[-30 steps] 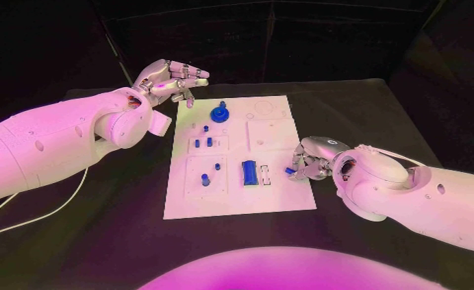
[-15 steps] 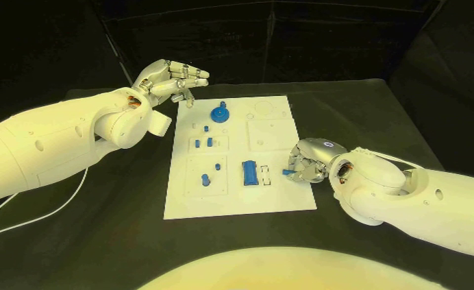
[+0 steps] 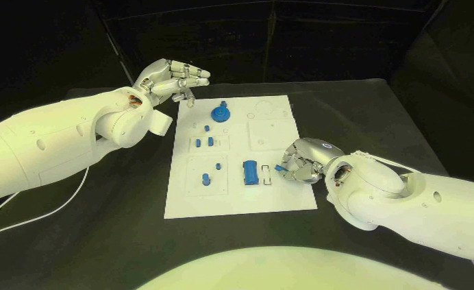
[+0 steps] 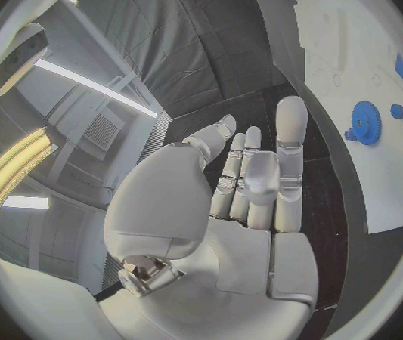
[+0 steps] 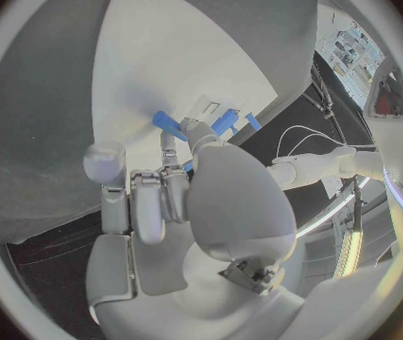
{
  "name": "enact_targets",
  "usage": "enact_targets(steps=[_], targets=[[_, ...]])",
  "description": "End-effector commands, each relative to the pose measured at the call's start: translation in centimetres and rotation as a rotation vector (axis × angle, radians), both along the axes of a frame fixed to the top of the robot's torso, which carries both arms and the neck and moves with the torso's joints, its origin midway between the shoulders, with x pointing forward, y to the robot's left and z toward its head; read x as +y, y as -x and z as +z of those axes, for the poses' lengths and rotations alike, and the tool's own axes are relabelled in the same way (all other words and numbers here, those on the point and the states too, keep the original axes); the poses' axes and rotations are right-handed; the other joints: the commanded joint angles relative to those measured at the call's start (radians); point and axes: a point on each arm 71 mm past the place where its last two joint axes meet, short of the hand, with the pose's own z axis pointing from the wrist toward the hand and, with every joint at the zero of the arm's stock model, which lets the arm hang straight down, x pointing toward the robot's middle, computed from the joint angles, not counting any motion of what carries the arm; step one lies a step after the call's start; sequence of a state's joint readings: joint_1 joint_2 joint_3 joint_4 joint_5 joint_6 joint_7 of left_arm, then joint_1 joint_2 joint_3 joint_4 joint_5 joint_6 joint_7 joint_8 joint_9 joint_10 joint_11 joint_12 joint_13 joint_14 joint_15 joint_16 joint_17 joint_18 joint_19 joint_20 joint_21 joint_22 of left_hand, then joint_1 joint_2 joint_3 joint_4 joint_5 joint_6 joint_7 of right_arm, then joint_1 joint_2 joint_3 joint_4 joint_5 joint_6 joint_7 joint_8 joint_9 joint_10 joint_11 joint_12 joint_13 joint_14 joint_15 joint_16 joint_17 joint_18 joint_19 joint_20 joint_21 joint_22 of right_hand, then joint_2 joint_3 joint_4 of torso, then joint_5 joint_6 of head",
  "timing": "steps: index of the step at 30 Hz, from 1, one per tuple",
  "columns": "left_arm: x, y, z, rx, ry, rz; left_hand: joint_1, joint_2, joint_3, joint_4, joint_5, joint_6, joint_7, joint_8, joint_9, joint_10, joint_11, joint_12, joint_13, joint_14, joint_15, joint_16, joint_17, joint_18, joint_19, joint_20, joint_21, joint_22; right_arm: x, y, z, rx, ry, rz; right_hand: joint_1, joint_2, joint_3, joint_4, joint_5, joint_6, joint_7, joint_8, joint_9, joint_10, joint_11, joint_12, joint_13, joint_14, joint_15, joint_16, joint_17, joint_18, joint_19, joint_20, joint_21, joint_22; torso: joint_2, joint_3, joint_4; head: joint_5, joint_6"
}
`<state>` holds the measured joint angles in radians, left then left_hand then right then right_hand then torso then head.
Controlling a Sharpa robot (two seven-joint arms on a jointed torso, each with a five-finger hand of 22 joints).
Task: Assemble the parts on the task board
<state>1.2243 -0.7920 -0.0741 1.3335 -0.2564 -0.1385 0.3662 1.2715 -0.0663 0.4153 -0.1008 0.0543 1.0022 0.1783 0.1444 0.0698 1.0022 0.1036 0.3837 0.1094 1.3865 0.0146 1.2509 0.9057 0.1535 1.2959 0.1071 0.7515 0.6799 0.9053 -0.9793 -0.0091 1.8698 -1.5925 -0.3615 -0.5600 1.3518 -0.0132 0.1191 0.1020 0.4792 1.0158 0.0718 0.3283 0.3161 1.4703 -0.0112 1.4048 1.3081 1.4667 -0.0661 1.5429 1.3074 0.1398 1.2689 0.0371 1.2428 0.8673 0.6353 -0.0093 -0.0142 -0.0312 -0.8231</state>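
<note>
Head view first: your right hand [image 3: 299, 160] is sitting low over the near right part of the task board [image 3: 240, 194], fingers curled in around a small blue part [image 3: 279, 168] that peeks out at its fingertips. So it's grasping that piece. Just beside those fingertips, on the side toward your other arm, there's a bigger blue block [image 3: 251, 171] lying on the board with a pale slot next to it. Can't tell whether the pinched part is touching the board or a hair above it.

Your left hand [image 3: 174, 82] is up off the table, past the far left corner of the board and well apart from everything on it. Fingers are loosely bent and spread, nothing in them, so it's released. The closest thing to it is the blue gear [image 3: 219, 113] standing on the far end of the board, out past its fingertips. A few more little blue parts are scattered on the board between your two hands.

Left wrist view agrees: palm [image 4: 249, 204] bare, fingers apart, gear [image 4: 364, 122] off to the side on the white board.

Right wrist view shows the fingers [image 5: 173, 181] closed down, with a blue piece [image 5: 168, 121] right at their tips against the white board [image 5: 173, 60].
</note>
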Motion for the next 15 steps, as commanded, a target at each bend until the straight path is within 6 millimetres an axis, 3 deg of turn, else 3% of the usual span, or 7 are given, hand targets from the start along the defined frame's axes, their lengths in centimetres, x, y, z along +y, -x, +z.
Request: enact_targets(steps=[1,15], targets=[[-0.1,0.0,0.1,-0.003,0.010,-0.009,-0.006,0.000,0.002,0.005,-0.002,-0.008,-0.002,0.004,0.000,-0.007,0.000,0.006,0.002,-0.006,-0.001,0.005,-0.001,0.020,0.001,0.004,-0.006,0.000,0.2,0.0,0.3,0.001,-0.085,-0.039,-0.010,-0.002,0.011,0.003,0.001,0.013,-0.004,0.003,0.010,0.026,0.000,0.006,0.139,0.093,-0.009,0.004,0.209,-0.016,0.006,-0.001,0.006,0.001,0.000,-0.0006,0.0005,0.002,0.001],[-0.2,0.0,0.1,-0.002,0.011,-0.012,-0.006,0.000,0.002,0.005,-0.002,-0.008,-0.002,0.004,0.000,-0.007,0.000,0.006,0.002,-0.006,-0.001,0.005,-0.001,0.020,0.001,0.004,-0.006,0.000,1.4,-0.2,-0.8,0.124,-0.119,-0.050,-0.064,-0.026,0.060,0.037,-0.002,0.028,-0.011,0.013,0.021,0.029,-0.005,0.006,0.140,0.093,-0.012,0.005,0.213,-0.016,0.008,-0.004,0.007,0.005,0.001,-0.0013,0.0013,0.002,-0.002]])
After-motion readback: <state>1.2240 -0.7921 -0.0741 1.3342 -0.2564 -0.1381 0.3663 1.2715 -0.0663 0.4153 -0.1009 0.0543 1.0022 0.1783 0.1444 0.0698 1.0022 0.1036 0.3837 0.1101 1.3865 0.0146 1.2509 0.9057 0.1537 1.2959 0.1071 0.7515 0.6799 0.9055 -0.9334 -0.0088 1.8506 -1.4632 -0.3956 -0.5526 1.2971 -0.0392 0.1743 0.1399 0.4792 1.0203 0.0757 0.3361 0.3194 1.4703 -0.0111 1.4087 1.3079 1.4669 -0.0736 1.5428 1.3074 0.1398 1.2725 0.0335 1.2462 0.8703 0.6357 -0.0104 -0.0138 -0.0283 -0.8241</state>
